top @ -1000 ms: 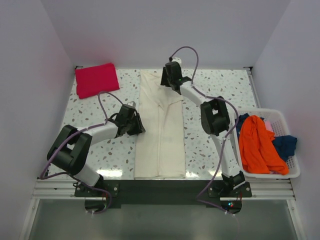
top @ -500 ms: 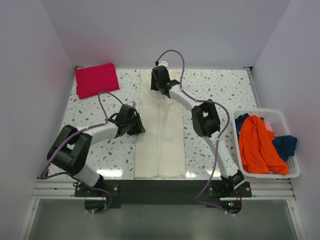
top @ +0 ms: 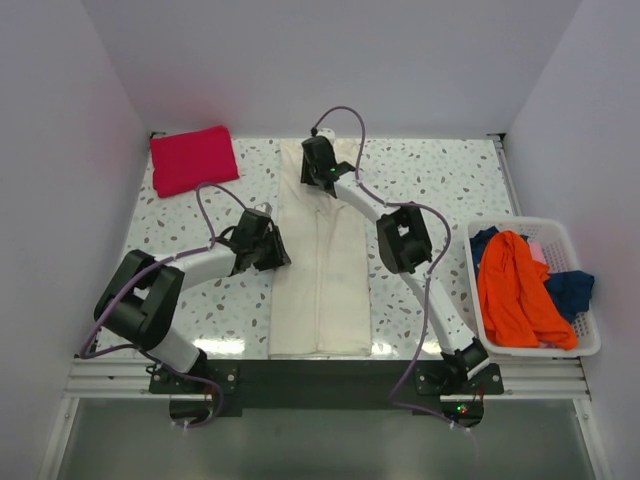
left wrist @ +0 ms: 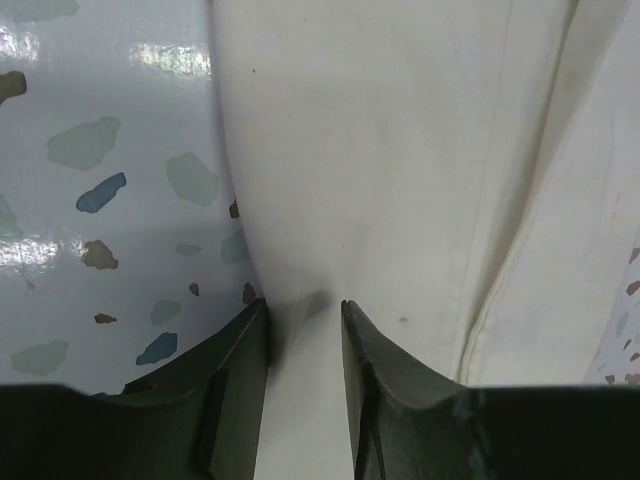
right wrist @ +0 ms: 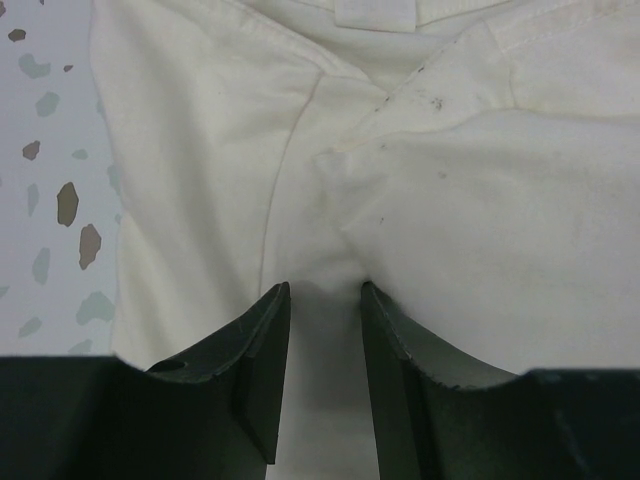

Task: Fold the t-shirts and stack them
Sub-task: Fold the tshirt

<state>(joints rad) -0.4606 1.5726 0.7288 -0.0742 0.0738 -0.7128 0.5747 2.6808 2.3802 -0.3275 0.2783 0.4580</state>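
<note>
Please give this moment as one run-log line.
left pincer: shut on cream tee, left edge | right pincer: part open at cream tee, collar end | red tee: folded, far-left corner | orange tee: in basket

Surface [top: 430,170]: white speckled terrazzo, glossy.

Directly on it:
- Cream t-shirt [top: 320,290], folded into a long strip. Its left edge lies at the left tool [left wrist: 305,310] and its collar end under the right tool [right wrist: 325,295].
- Red t-shirt [top: 192,158], folded, beyond and left of the left tool, well apart.
- White basket [top: 525,222], right of and nearer than the right tool, at the surface's edge.
</note>
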